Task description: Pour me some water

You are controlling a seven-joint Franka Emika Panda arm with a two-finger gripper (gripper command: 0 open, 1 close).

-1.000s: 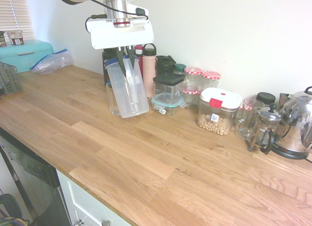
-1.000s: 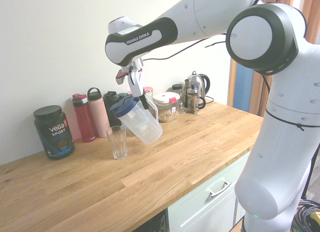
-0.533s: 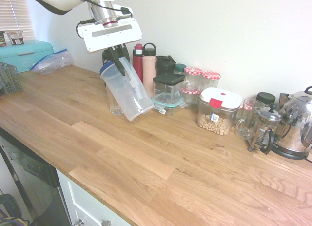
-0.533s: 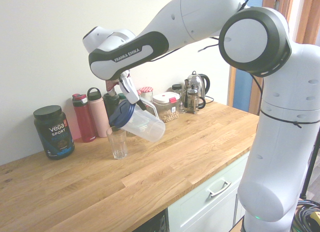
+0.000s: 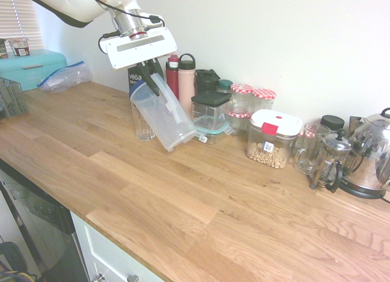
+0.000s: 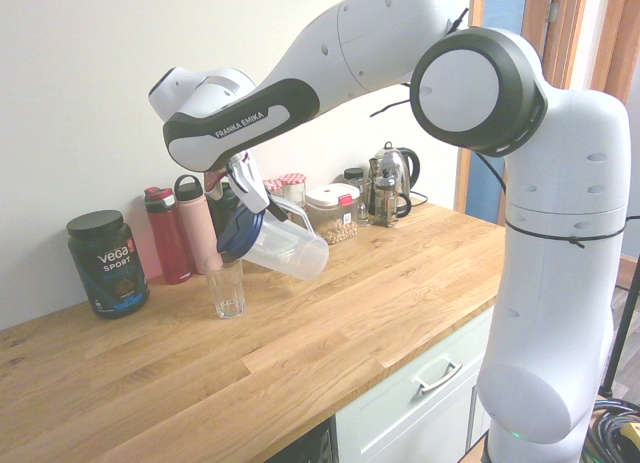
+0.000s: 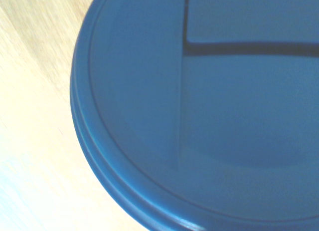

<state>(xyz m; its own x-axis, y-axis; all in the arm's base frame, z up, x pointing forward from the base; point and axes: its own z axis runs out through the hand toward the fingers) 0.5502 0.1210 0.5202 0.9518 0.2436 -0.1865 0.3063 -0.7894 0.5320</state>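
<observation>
The jug (image 6: 283, 245) is see-through with a dark blue lid (image 7: 209, 116). The glass (image 6: 228, 287) is clear. The desk (image 5: 183, 197) is light brown wood with stripes. One bottle (image 6: 166, 235) is red, another (image 6: 199, 226) pink. Two jars (image 5: 253, 98) have red-and-white checked lids.

Bright, even daylight, soft shadows; exterior views sharp, wrist view blurred and washed out.
</observation>
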